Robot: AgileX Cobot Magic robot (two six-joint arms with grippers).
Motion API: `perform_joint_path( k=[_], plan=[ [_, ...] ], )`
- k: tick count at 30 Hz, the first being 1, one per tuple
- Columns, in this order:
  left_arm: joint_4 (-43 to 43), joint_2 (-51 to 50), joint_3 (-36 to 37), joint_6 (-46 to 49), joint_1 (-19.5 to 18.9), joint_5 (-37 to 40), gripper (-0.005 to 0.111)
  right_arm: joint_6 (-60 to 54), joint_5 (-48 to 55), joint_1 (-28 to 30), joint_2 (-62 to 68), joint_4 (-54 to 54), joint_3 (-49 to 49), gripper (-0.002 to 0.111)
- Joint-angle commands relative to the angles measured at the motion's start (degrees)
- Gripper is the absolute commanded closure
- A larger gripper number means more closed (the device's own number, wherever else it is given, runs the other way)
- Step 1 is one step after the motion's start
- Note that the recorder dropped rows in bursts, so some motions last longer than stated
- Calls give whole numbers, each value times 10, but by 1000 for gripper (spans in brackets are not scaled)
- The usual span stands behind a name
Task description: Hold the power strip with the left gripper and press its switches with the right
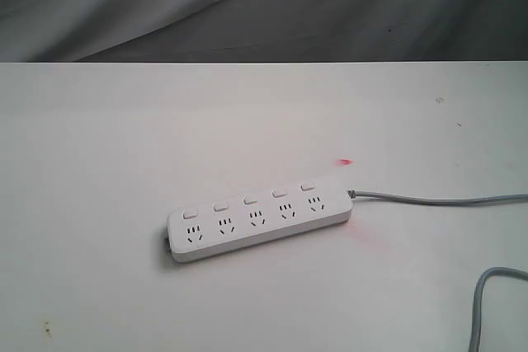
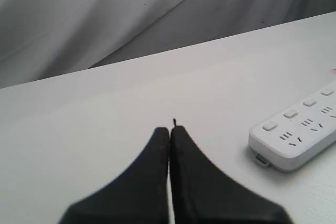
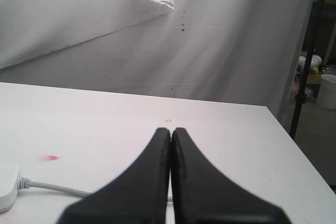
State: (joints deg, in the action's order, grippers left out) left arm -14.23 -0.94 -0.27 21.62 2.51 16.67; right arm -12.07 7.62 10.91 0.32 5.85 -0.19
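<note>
- The power strip (image 1: 257, 218) lies flat on the white table (image 1: 115, 154), just below centre in the exterior view. Its long axis runs from 8 o'clock to 2 o'clock.
- Five switches (image 1: 249, 200) sit in a row along its 12 o'clock edge, one above each socket group.
- The grey cord (image 1: 437, 200) leaves the 2 o'clock end toward 3 o'clock; a second stretch curves in at 4 o'clock.
- The grippers show only in the wrist views. The left gripper (image 2: 169, 129) has its jaws pressed together on nothing and sits apart from the strip's near end.
- The right gripper (image 3: 171, 131) is likewise clamped empty (only the strip's cord end shows beside it).
- A small red mark (image 1: 345, 162) lies on the table at 1 o'clock from the strip.
- Creased grey cloth (image 1: 247, 6) backs the table. Only the right wrist view shows a dark post (image 3: 307, 61) and a white container (image 3: 328, 90) beyond the table edge.
</note>
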Motion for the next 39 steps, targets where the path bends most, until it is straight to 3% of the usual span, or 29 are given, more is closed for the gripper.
perform_joint_path(
  k=[1,8,19,24,34,39],
  plan=[
    [0,3,3,-1,3,-1,105,2,2,5,-3,-4,2,108],
    [12,3,3,-1,3,-9,105,2,2,5,-3,-4,2,108],
    [12,3,3,-1,3,-154,105,2,2,5,-3,-4,2,108],
    [10,3,3,-1,3,-182,105,2,2,5,-3,-4,2,108],
    [-225,3,3,-40,3,-181,105,2,2,5,-3,-4,2,108],
    [-264,3,3,-48,3,-181,105,2,2,5,-3,-4,2,108]
  ],
)
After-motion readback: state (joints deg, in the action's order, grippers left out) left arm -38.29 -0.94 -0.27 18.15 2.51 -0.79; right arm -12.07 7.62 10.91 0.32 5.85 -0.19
